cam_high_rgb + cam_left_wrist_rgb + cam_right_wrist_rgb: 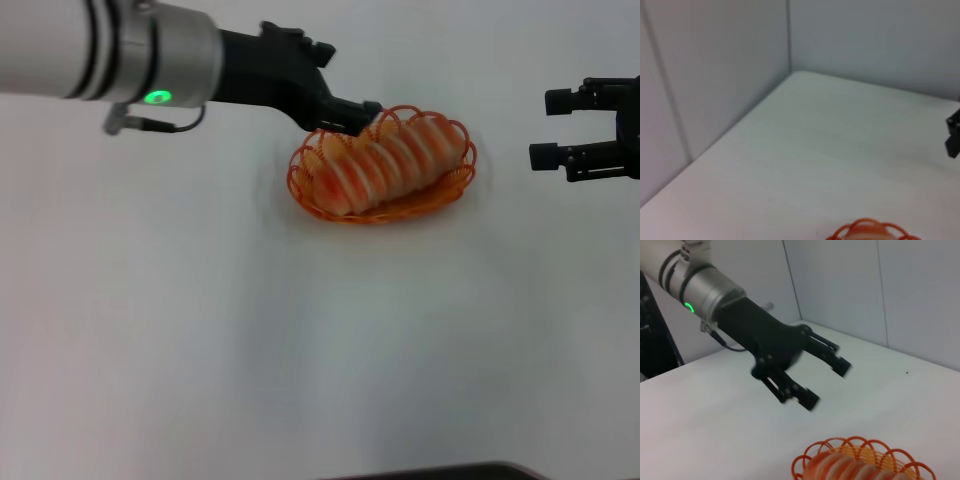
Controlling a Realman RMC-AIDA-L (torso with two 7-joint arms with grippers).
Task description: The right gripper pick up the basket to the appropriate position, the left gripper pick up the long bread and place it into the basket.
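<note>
- The long bread (pixel 385 161) lies inside the basket (pixel 455 187), which sits on the white table (pixel 250 350) toward the far side, a little right of centre
- The loaf's long axis runs slantwise, from its near-left end up to its far-right end, matching the basket's own long axis; it fills most of the basket's length
- The left gripper (pixel 360 117) hangs over the far-left rim of the basket, just beside that end of the loaf; in the head view its tip overlaps the rim loops
- The right wrist view shows the left gripper (pixel 827 380) with its two fingers spread and nothing between them, raised above the basket (pixel 850 452) with clear air under it, so the loaf is not in its grasp
- The right gripper (pixel 545 127) is at the right edge, well apart from the basket, its fingers parted and empty
- Judgement: the placing looks done, with bread resting in the basket and both claws free
- Relation that matters next: the loaf lies to the near right of the left gripper and below it, so a clean retreat would call for moving up and back toward the left, away from the rim loops
- The left arm is by far the nearer one; the main risk I see is a finger catching the wire rim and dragging the basket
</note>
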